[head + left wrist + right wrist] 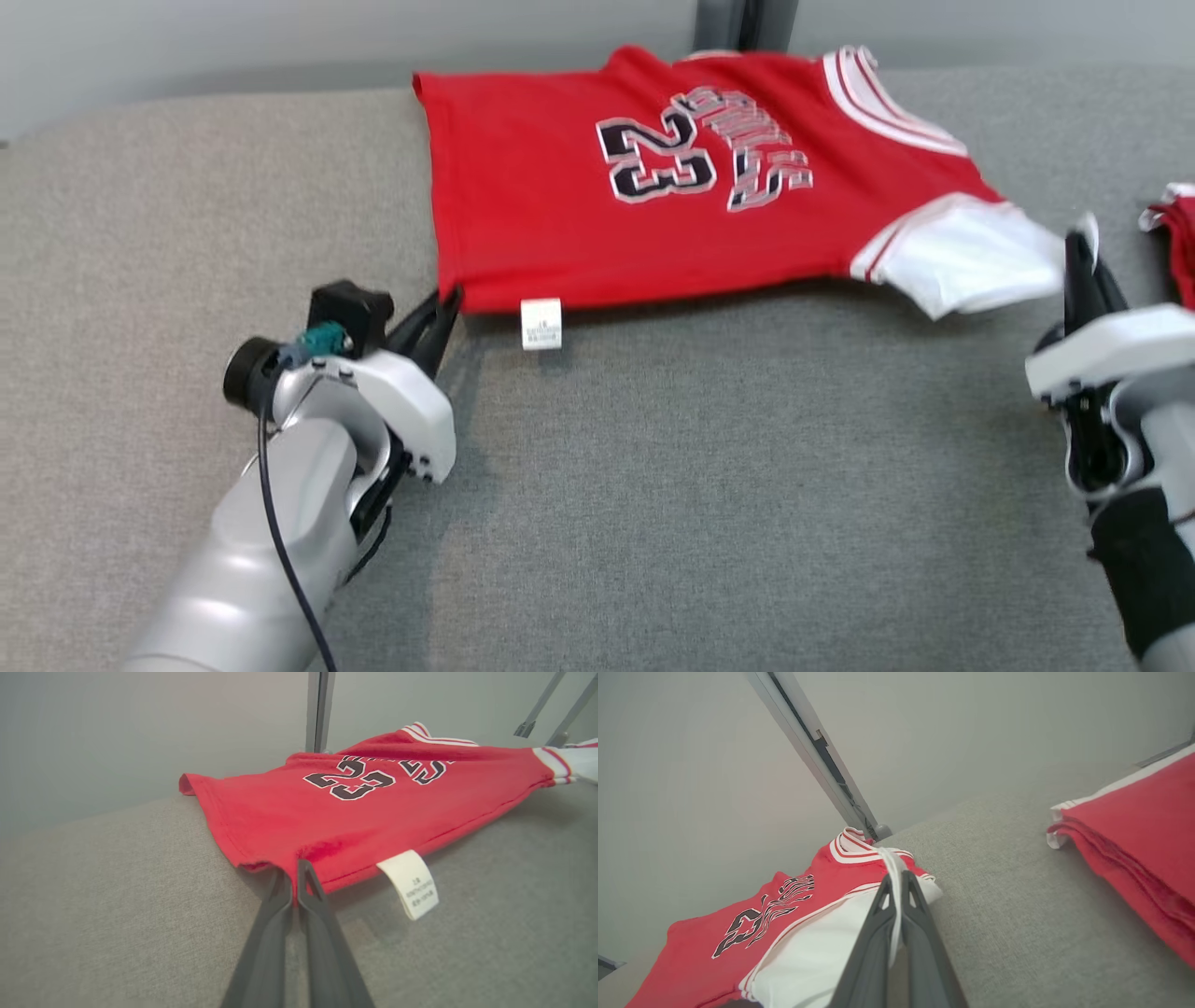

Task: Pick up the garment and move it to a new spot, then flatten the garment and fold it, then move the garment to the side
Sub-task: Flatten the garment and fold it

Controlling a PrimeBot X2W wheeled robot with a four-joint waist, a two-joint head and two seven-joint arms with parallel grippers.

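The red jersey (579, 224) is lying spread, number side up, on the grey padded surface (700, 485), toward its far edge. The near hem corner is being pinched by the left gripper (294, 877), its fingers pressed together on the red cloth, close to the white label (541, 324). The edge of the white sleeve (971, 257) is being pinched by the right gripper (896, 882), its fingers closed on a thin fold and holding it slightly raised. A folded red pile (1134, 844) is lying apart, on the right.
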